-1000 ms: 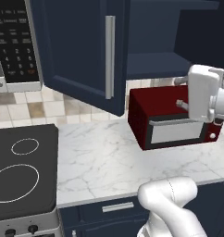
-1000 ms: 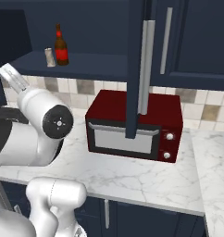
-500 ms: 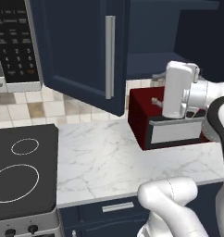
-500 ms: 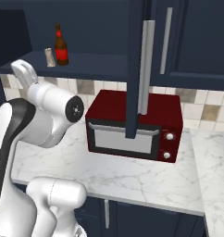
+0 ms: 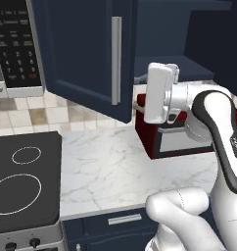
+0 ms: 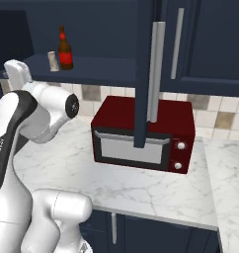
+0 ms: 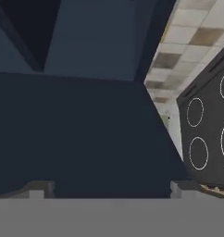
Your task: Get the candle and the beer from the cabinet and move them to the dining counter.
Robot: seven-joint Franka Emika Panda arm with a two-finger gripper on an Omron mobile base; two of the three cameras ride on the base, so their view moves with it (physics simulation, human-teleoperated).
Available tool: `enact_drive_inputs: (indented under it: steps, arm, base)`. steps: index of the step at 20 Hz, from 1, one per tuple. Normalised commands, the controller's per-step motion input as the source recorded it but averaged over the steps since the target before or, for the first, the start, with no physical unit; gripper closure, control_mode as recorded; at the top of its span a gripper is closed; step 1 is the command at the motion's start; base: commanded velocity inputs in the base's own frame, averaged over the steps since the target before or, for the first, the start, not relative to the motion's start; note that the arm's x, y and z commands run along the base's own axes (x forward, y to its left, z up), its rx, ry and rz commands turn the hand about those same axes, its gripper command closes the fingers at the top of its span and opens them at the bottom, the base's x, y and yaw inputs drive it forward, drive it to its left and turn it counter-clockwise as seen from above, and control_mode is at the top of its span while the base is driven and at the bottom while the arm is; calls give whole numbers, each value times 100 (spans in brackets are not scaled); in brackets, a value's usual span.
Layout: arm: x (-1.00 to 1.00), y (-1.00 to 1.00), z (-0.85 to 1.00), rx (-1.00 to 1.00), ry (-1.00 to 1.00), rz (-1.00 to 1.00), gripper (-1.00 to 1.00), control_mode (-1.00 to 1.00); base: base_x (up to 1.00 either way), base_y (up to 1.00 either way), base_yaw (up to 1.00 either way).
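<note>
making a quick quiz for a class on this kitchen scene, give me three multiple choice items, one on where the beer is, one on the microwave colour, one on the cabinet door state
1. Where does the beer bottle stand?
A. on the open cabinet shelf, beside the candle
B. on the marble worktop
C. on the stove

2. What colour is the microwave on the worktop?
A. white
B. dark red
C. navy

3. How is the cabinet door in front of the shelf?
A. shut flat
C. missing
B. swung open

Answers:
1 A: the beer bottle stands on the shelf of the cabinet, just right of the candle.
2 B: the microwave has a dark red body with a grey door panel.
3 B: the cabinet door stands edge-on toward the camera, leaving the shelf exposed.
</note>
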Motion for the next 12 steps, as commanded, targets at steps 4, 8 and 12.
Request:
enact_drive_inputs:
  steps: [4,8,12]
  arm:
    - [-7,65,0,0,9,22,-100,-100]
    - [-39,68,0,0,3,26,-100,-100]
    - [-43,74,0,0,0,27,-100,-100]
  base:
    - [0,0,0]
    - [0,0,0]
    - [0,0,0]
